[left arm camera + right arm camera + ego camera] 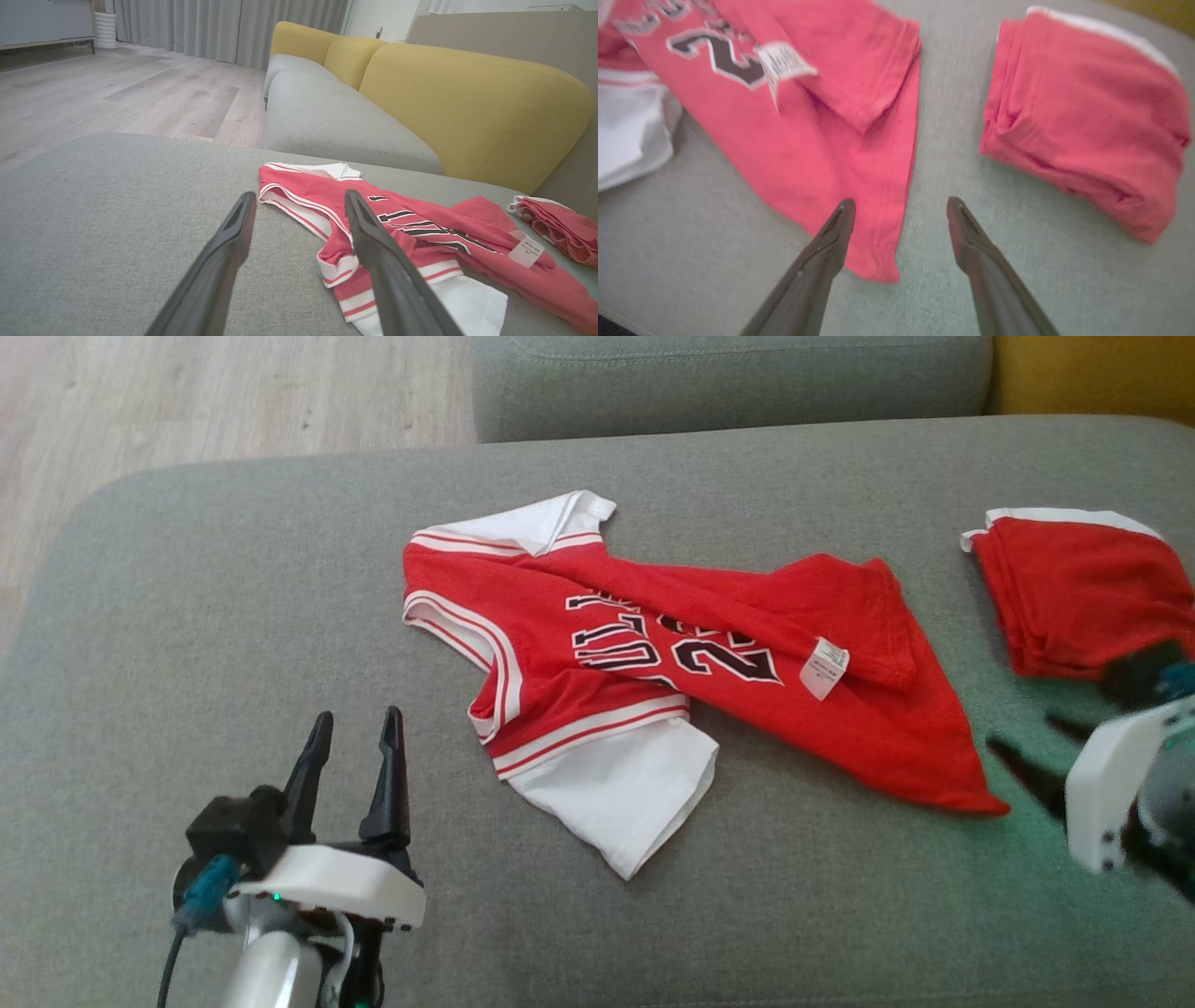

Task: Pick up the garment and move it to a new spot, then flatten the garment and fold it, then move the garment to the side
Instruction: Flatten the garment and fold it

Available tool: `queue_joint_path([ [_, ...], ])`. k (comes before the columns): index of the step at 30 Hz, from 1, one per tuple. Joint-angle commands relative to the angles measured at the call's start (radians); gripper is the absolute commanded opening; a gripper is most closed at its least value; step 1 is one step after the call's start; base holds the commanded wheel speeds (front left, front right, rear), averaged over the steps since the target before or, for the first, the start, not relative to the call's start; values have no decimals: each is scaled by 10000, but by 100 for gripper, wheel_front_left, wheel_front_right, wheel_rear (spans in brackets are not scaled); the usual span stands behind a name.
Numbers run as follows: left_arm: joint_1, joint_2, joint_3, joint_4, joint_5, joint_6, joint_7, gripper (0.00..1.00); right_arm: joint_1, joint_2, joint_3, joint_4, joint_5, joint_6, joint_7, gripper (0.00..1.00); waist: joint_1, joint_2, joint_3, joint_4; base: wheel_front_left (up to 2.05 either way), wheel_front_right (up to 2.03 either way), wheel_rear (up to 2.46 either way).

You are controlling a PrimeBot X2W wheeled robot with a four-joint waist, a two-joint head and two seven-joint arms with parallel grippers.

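Note:
A red basketball jersey with white sleeves and dark lettering lies crumpled and partly twisted in the middle of the grey cushion, a white label showing. My left gripper stands open at the lower left, a short way from the jersey's striped armhole; along its own fingers the jersey lies just to the right. My right gripper is blurred and open, beside the jersey's lower right corner. In the right wrist view the gripper hovers over that red corner, touching nothing.
A second red garment, folded with a white trim, sits at the cushion's right end. Behind are another grey seat and yellow backrests. Wooden floor lies past the cushion's far left edge.

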Motion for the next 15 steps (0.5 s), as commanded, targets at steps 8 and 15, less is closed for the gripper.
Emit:
queue_joint_path([
  [8, -201, 213, 481, -420, 129, -16, -122, 100, 1273, 2175, -4802, -3136, -2069, 73, -2685, 100, 0, 0, 44, -148, 0, 0, 0],
  [15, -325, 224, 444, -419, 83, -68, -122, 100, 2808, 5086, -6204, -3338, -3577, 73, -4388, 100, 0, 0, 205, -101, 0, 0, 0],
])
